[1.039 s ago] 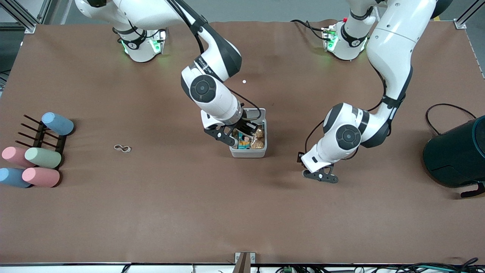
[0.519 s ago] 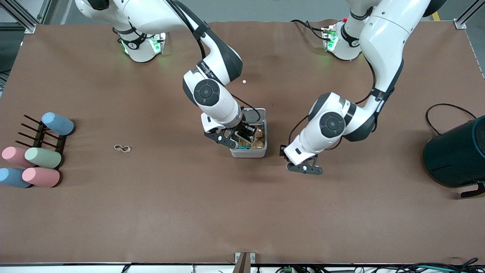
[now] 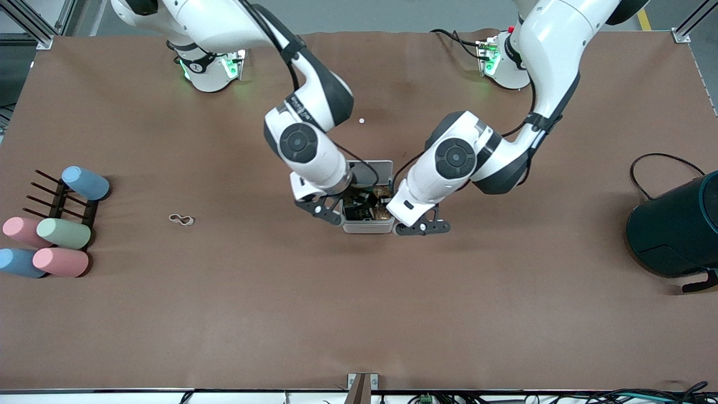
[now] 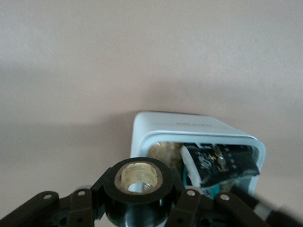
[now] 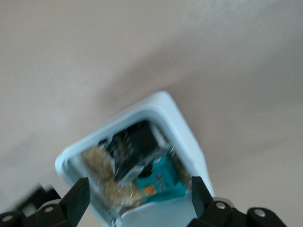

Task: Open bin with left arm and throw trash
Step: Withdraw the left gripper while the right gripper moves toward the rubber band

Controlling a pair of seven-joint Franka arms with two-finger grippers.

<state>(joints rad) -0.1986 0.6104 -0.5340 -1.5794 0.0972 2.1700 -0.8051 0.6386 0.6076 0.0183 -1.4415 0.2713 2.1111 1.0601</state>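
The bin stands mid-table with its lid raised on the side farther from the front camera. Inside lie a crumpled black wrapper, a teal packet and brownish scraps. My right gripper hangs over the bin's edge at the right arm's end. It is open and empty, and the right wrist view shows the bin between its fingers. My left gripper is beside the bin at the left arm's end, shut on a black tape ring. The bin lies just ahead of it. A thin white loop lies on the table toward the right arm's end.
A tiny white dot lies farther from the front camera than the bin. A big dark-teal round container stands at the left arm's end. A black rack with several pastel cylinders sits at the right arm's end.
My left arm has swung in from the open table to the bin's side, carrying the tape ring. My right gripper stays over the bin, shifted slightly toward the right arm's end.
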